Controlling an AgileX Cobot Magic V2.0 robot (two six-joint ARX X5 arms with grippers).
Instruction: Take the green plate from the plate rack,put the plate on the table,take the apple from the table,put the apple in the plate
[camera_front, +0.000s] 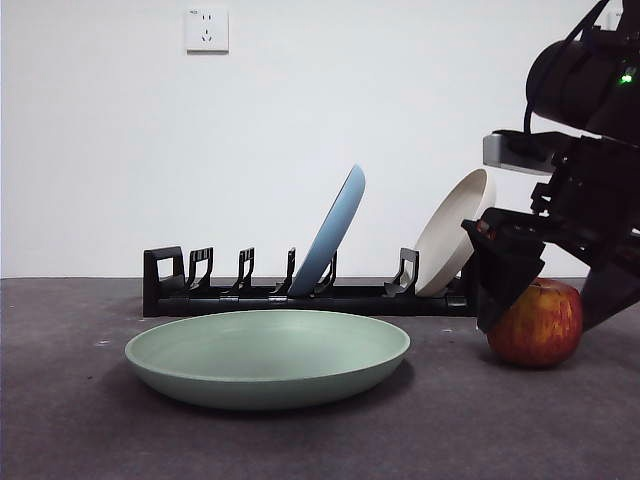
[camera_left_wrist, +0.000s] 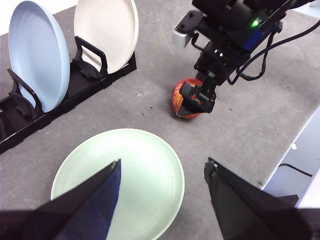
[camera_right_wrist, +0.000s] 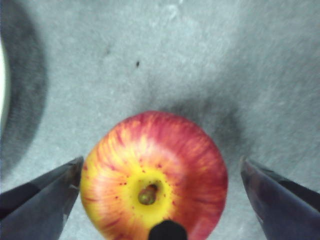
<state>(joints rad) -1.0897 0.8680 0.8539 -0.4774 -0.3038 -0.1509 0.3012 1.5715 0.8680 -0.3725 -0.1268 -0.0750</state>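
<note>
The green plate (camera_front: 267, 357) is seen nearest in the front view, lying flat on the dark grey desk (camera_front: 80, 430), in front of the plate rack (camera_front: 300, 290). In the rack a blue plate (camera_front: 330, 232) and a beige plate (camera_front: 452, 232) are held leaning. The right hand (camera_front: 545, 300) is lowered around the apple (camera_front: 537, 322), which rests on the desk beside the beige plate's end of the rack; one black finger is seen at the apple's near side, the other at its far side.

In the left wrist view, the left hand (camera_left_wrist: 162, 192) is held spread above the green plate (camera_left_wrist: 135, 175), nothing being gripped between its fingers. Beyond that hand the apple (camera_left_wrist: 181, 100) is seen on the desk (camera_left_wrist: 150, 85) with the right hand (camera_left_wrist: 197, 97) set over it, and off to one side the rack (camera_left_wrist: 60, 102) carries the blue plate (camera_left_wrist: 37, 52) and the beige plate (camera_left_wrist: 107, 30).

In the right wrist view, the apple (camera_right_wrist: 152, 175) is shown stem end up between the spread fingers of the right hand (camera_right_wrist: 160, 200). One finger lies just beside the apple's skin; a gap is left at the other. The apple sits on the desk (camera_right_wrist: 200, 60), not in the plate.
</note>
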